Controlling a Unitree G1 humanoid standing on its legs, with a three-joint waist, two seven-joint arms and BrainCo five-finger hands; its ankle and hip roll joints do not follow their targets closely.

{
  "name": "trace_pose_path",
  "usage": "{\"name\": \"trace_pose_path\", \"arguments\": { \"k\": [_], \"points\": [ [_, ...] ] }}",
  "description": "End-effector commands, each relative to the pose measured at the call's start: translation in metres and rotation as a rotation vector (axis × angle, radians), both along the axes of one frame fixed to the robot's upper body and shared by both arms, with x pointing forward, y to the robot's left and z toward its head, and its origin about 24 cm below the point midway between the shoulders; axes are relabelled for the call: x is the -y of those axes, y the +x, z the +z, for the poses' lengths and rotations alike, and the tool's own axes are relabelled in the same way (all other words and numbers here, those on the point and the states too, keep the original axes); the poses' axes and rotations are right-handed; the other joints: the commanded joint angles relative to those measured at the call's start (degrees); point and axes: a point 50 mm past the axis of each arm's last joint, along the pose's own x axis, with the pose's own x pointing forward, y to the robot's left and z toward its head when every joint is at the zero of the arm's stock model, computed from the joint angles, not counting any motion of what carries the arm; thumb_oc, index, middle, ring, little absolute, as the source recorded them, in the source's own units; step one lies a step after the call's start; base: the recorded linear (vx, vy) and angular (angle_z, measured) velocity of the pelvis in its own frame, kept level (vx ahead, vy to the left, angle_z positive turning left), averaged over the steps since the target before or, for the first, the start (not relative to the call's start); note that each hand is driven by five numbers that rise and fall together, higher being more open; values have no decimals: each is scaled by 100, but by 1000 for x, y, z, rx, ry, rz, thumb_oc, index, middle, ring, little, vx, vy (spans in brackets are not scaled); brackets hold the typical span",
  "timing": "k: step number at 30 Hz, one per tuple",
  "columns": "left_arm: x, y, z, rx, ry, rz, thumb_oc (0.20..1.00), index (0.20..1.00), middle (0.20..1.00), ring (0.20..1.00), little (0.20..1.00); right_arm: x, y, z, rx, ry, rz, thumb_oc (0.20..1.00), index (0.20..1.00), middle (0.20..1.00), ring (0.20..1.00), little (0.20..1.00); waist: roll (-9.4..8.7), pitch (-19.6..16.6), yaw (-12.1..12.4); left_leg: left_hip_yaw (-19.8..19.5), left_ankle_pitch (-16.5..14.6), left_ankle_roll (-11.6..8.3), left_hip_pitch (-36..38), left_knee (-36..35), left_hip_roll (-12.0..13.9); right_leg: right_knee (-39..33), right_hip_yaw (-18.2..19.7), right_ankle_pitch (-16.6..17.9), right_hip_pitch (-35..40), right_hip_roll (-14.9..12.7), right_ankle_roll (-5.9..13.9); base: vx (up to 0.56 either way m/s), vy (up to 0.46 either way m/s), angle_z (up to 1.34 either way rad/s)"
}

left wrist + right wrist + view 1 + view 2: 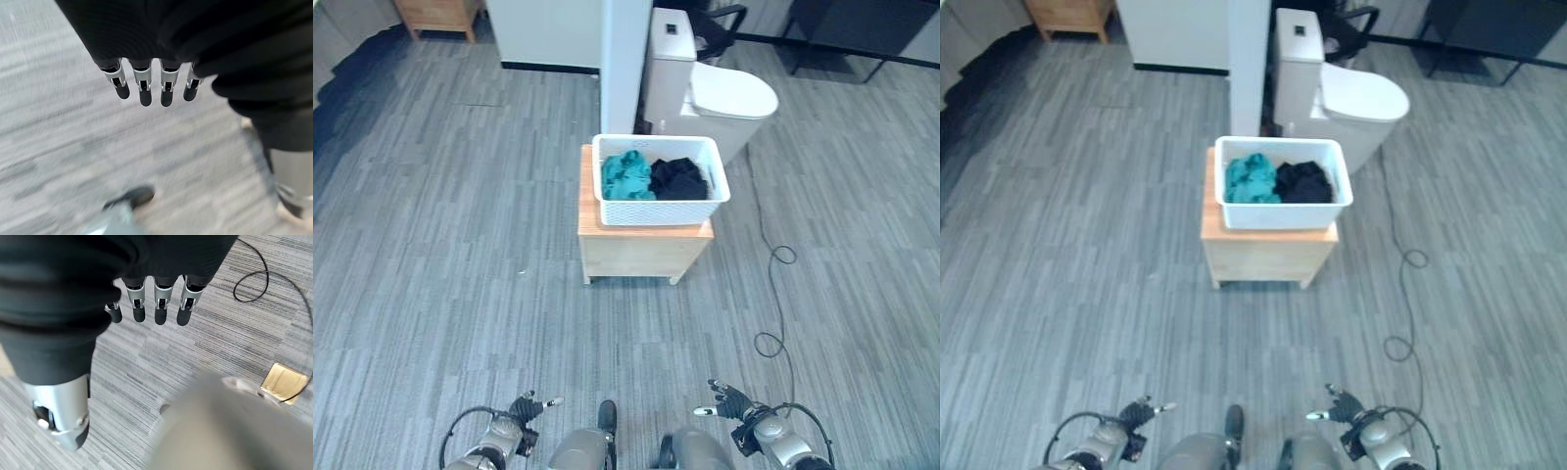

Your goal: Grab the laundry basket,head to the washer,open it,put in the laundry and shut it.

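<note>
And here we are at the very start: the white perforated plastic laundry basket (661,182) sits squarely on a low light-wood stool (641,247) out in the middle of the grey carpeted floor (450,245), well ahead of the robot. Inside it lie a teal crumpled garment (626,176) on the left and a black bundled garment (679,178) on the right, touching each other. Raised on the stool like that, the basket offers its rim at a handier height than the floor would, and both short ends look free for a two-handed lift. Down at the near edge, the left hand (524,407) hangs low at the robot's side, fingers straight and relaxed with nothing in them; its wrist view looks past dark fingertips (142,93) onto bare floor. The right hand (732,401) mirrors it on the other side, fingers loosely extended and empty, a thin black cable (773,294) trailing across the floor to the right of the stool. Beyond the basket stand a white ceramic toilet (715,93) and a white partition panel (625,64); far left, a wooden cabinet (435,15). My read: nothing has been grabbed yet, the job is to close the gap first, and that cable is worth stepping clear of.
</note>
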Motion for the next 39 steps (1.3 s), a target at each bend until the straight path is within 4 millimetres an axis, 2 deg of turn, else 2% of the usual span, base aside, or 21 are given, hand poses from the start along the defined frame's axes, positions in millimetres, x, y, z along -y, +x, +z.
{"name": "trace_pose_path", "arguments": {
  "k": [1,2,3,4,6,7,10,11,17,18,19,21,24,26,28,29,30,31,33,35,39],
  "points": [
    [-7,-12,-2,-32,37,-33,1000,1000,1000,1000,1000,7,-1,0,8,-1,-63,1000,1000,1000,1000,1000,-374,-14,-176,427,129,-343,-405,214,136,-1550,229,1355,454,-141,224,265,-24,81],
    [-7,-10,-2,-31,37,-40,1000,1000,1000,1000,1000,7,-3,-2,0,-5,-70,1000,1000,1000,1000,1000,-455,-28,-238,355,24,-411,-240,187,66,-2215,307,1511,330,-148,279,263,-21,81],
    [-7,-10,-2,-31,36,-40,1000,1000,1000,1000,1000,7,-3,-2,0,-5,-70,1000,1000,1000,1000,1000,-447,-13,-236,355,17,-416,-217,184,76,-2236,304,1518,360,-134,278,289,-43,55],
    [-6,-8,-1,-28,39,-49,1000,1000,1000,1000,1000,8,-5,-3,-9,-12,-69,1000,1000,1000,1000,1000,-472,-3,-285,285,-46,-449,-104,175,53,-2626,527,1620,256,-43,311,323,-52,18],
    [-4,-9,-2,-34,35,-62,1000,1000,1000,1000,1000,7,-15,-8,-51,-16,-61,1000,1000,1000,1000,1000,-521,-15,-401,135,-199,-511,180,205,14,-3144,821,2086,-13,-140,473,407,-80,37],
    [-3,-11,-3,-40,29,-65,1000,1000,1000,1000,1000,7,-17,-10,-62,-19,-55,1000,1000,1000,1000,1000,-508,-31,-395,109,-252,-524,247,234,30,-3244,768,2161,-45,-192,506,272,-72,62],
    [-2,-13,-4,-47,27,-66,1000,1000,1000,1000,1000,8,-20,-11,-73,-22,-54,1000,1000,1000,1000,1000,-497,-40,-406,90,-310,-535,315,259,40,-3314,744,2228,-60,-219,536,175,-38,46],
    [0,-22,-8,-74,16,-70,1000,1000,1000,1000,1000,8,-28,-15,-108,-27,-54,1000,1000,1000,1000,1000,-513,-106,-434,8,-459,-523,539,299,-12,-3311,844,2385,-77,-253,575,377,-83,-1],
    [4,-37,-14,-128,2,-73,1000,1000,1000,1000,1000,10,-41,-20,-156,-29,-62,1000,1000,1000,1000,1000,-468,-248,-438,-113,-609,-551,831,402,48,-3001,882,2259,59,-167,455,253,-103,13],
    [5,-43,-16,-150,0,-72,1000,1000,1000,1000,1000,11,-47,-22,-181,-38,-55,1000,1000,1000,1000,1000,-392,-371,-430,-256,-548,-674,923,430,245,-2940,738,2042,169,-68,327,236,-166,-24],
    [5,-43,-16,-150,-1,-72,1000,1000,1000,1000,1000,11,-47,-22,-181,-38,-55,1000,1000,1000,1000,1000,-387,-373,-436,-262,-552,-677,922,433,251,-2939,730,2038,172,-65,326,387,-313,-19],
    [5,-46,-17,-161,-2,-72,1000,1000,1000,1000,1000,18,-49,-21,-182,-53,-66,1000,1000,1000,1000,1000,-338,-430,-467,-326,-458,-862,908,854,487,-2804,630,1762,249,131,151,267,-267,23],
    [5,-43,-16,-150,2,-71,1000,1000,1000,1000,1000,31,-47,-18,-170,-80,-98,1000,1000,1000,1000,1000,-390,-348,-444,-173,132,-1148,272,2329,737,-2973,562,1536,588,306,-94,163,-256,17],
    [6,-35,-14,-127,2,-75,1000,1000,1000,1000,1000,39,-42,-15,-158,-107,-109,1000,1000,1000,1000,1000,-458,-173,-342,-201,411,-1162,-298,3316,740,-3117,575,1476,810,368,-246,80,-225,20],
    [8,-28,-12,-105,9,-89,1000,1000,1000,1000,1000,45,-38,-12,-151,-129,-111,1000,1000,1000,1000,1000,-468,-75,-292,-185,424,-1137,-496,3536,706,-3183,560,1443,899,382,-274,68,-94,-5],
    [12,-18,-10,-83,11,-125,1000,1000,1000,1000,1000,51,-34,-10,-149,-152,-119,1000,1000,1000,1000,1000,-494,-20,-227,-124,214,-1016,-876,3039,519,-3296,631,1412,1002,355,-221,80,-18,-20],
    [12,-18,-10,-83,11,-125,1000,1000,1000,1000,1000,51,-34,-10,-149,-152,-119,1000,1000,1000,1000,1000,-480,-10,-211,-113,187,-1015,-863,3054,534,-3296,642,1406,1015,370,-217,210,26,-15],
    [15,-12,-8,-66,15,-160,1000,1000,1000,1000,1000,56,-32,-9,-150,-171,-128,1000,1000,1000,1000,1000,-462,-1,-52,-180,-165,-828,-1106,1989,110,-3377,812,1404,1094,399,-115,197,91,1],
    [17,-11,-8,-58,12,-174,1000,1000,1000,1000,1000,49,-32,-11,-157,-161,-98,1000,1000,1000,1000,1000,-365,-62,80,-388,117,-748,-1210,1033,-83,-3366,933,1356,1152,513,-49,234,111,-34],
    [17,-13,-9,-61,10,-169,1000,1000,1000,1000,1000,46,-32,-12,-158,-153,-84,1000,1000,1000,1000,1000,-401,-62,117,-371,51,-722,-1211,1238,-109,-3289,997,1276,1152,462,-49,124,66,-55],
    [17,-22,-12,-86,-4,-151,1000,1000,1000,1000,1000,24,-26,-15,-149,-115,-22,1000,1000,1000,1000,1000,-420,-171,63,-290,66,-506,-699,542,-101,-3075,1183,1203,1048,425,-7,147,142,-57]
  ]
}}
